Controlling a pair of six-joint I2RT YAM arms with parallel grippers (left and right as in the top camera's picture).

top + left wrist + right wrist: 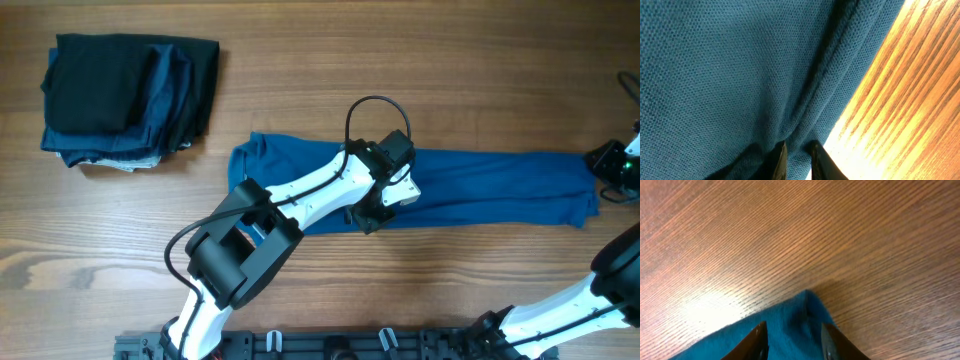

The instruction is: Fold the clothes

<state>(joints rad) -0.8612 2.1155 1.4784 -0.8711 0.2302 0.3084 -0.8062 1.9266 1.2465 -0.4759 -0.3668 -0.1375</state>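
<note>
The clothes (490, 185), a blue shirt, lie as a long narrow strip across the middle of the table. My left gripper (370, 218) is at the strip's front edge near its middle. In the left wrist view it (799, 159) is slightly open over a ridge of the blue knit fabric (730, 75), right beside the bare wood. My right gripper (597, 165) is at the strip's right end. In the right wrist view it (795, 339) has the pointed corner of the shirt (790, 320) filling the gap between its fingers.
A pile of folded black and dark navy garments (130, 95) sits at the back left. The wooden table (450, 90) stretches behind and in front of the strip. A black rail (330, 345) runs along the front edge.
</note>
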